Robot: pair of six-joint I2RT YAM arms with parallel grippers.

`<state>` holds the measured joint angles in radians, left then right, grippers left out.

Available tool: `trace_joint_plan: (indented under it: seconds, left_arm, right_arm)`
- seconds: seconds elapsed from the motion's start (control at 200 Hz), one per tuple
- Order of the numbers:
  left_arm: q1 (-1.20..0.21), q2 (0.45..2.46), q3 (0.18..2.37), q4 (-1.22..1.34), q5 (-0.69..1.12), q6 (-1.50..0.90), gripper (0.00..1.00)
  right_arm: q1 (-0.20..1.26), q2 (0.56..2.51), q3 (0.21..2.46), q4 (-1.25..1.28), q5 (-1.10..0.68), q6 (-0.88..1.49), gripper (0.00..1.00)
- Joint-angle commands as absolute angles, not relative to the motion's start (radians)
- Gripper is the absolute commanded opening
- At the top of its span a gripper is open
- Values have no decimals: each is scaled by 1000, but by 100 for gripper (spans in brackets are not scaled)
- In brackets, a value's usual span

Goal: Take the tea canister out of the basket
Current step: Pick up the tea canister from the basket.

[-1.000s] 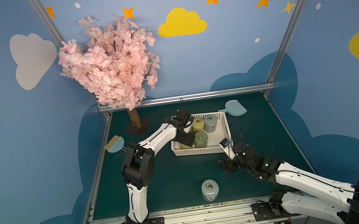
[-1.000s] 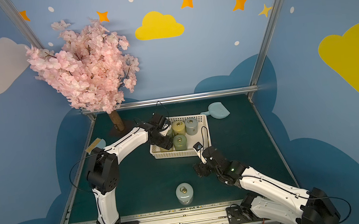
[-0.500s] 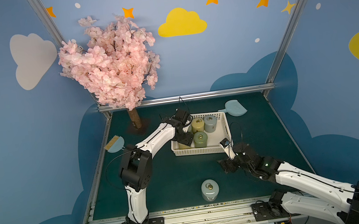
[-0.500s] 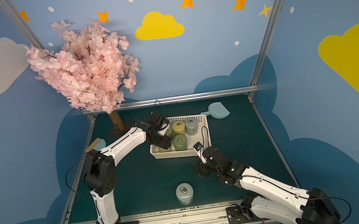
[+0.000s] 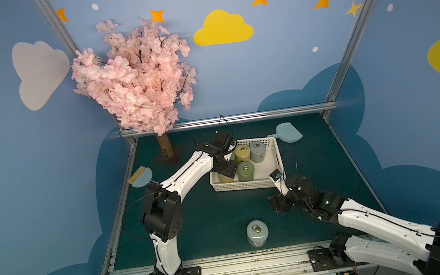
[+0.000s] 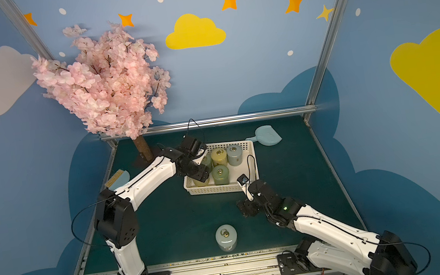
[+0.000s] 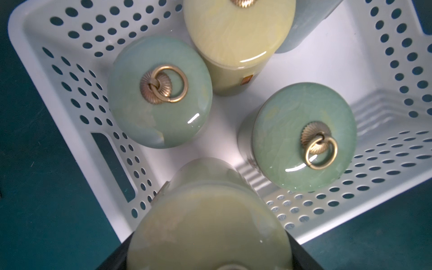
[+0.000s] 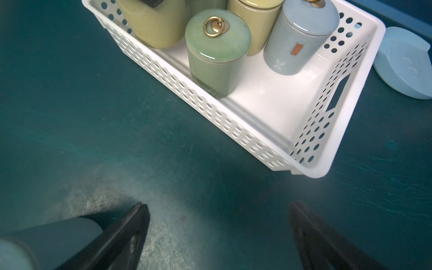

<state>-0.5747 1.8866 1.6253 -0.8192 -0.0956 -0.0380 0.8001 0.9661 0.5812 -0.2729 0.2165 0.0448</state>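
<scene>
At the basket's [image 5: 249,186] corner nearest the left arm, the left pincer [image 5: 224,169] is clenched on a yellow-green tea canister [image 7: 208,222], which sits inside the walls. The best move is to raise it straight and upright, clearing the rim and the green canister [image 7: 304,138] just beside. The right pincer [image 8: 218,207] hangs released over the table [image 8: 117,117].

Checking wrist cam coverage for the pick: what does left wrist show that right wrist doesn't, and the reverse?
Left wrist only: the slot handle at the left arm's end of the basket, and the ringed lid of a second green canister beside it.
Right wrist only: the right gripper, open over bare mat, and the light-blue dustpan.
Both: the basket, the other ringed green canister, and the yellow canister that the left gripper is shut on.
</scene>
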Motion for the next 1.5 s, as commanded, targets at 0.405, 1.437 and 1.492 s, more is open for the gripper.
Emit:
trace_joint_plan:
  seconds: [0.405, 1.437, 1.492]
  left_arm:
    - [-609, 1720, 1662, -831, -142, -57, 59]
    - [-828, 1381, 1312, -843, -235, -236, 58]
    - [-840, 1362, 1290, -844, -241, -250, 58]
  right_arm:
    - [797, 930, 569, -266, 216, 51, 98]
    - [797, 895, 555, -262, 243, 61, 98]
    - [797, 894, 554, -261, 243, 60, 98]
